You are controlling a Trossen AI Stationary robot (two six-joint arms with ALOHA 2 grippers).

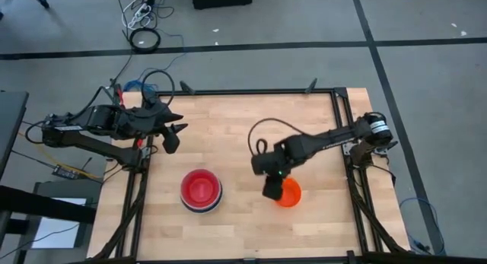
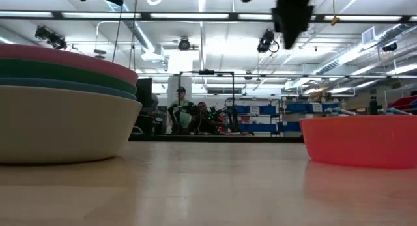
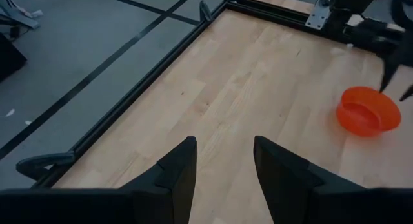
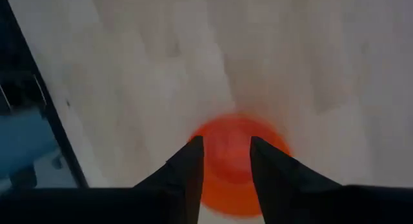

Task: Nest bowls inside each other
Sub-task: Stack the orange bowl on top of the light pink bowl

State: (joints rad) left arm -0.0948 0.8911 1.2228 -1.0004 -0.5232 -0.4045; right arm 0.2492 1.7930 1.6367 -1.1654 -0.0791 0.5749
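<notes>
An orange-red bowl [image 1: 289, 194] stands upright on its base on the wooden table, right of centre near the front; it also shows in the low view [image 2: 361, 141] and the left wrist view [image 3: 368, 111]. A stack of nested bowls [image 1: 201, 191] stands left of it, red-pink inside on top, with pink, green and blue rims over a pale bowl [image 2: 62, 125]. My right gripper [image 4: 222, 143] hangs open above the orange-red bowl's left part [image 1: 272, 189], pointing down and well clear of it [image 2: 293, 17]. My left gripper [image 3: 222, 162] waits open, high over the table's far left [image 1: 172, 136].
Black frame rails [image 1: 338, 127] run along the table's edges. Bare wood [image 1: 228, 135] lies between the two arms and behind the bowls. Cables [image 1: 144, 37] lie on the floor past the far edge. People sit in the room far behind the table [image 2: 182, 112].
</notes>
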